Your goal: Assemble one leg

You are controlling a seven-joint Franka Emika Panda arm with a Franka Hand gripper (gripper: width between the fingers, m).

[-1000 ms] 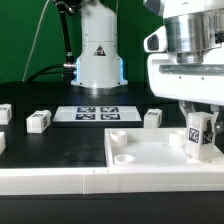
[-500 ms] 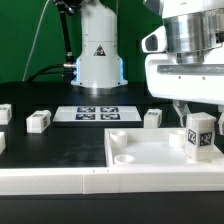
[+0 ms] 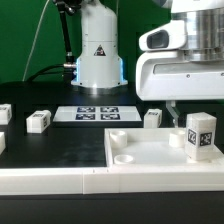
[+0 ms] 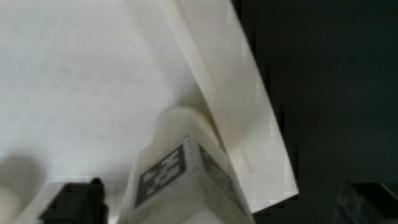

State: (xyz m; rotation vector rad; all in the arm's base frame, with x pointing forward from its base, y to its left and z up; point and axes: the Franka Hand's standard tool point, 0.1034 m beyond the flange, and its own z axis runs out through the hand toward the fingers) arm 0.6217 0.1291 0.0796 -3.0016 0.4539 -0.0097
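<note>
Fingers [image 4: 71, 200] now spread wide around the leg [image 3: 201, 134] they flanked a second ago; leg stands upright and unheld on the white plate [image 3: 140, 160], exterior view's right, so release looks done, seating unconfirmed.

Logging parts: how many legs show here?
5. One leg stands on the white plate at the exterior view's right; one behind the plate; one beside the marker board; two cut by that view's left edge. Others may be hidden.
</note>
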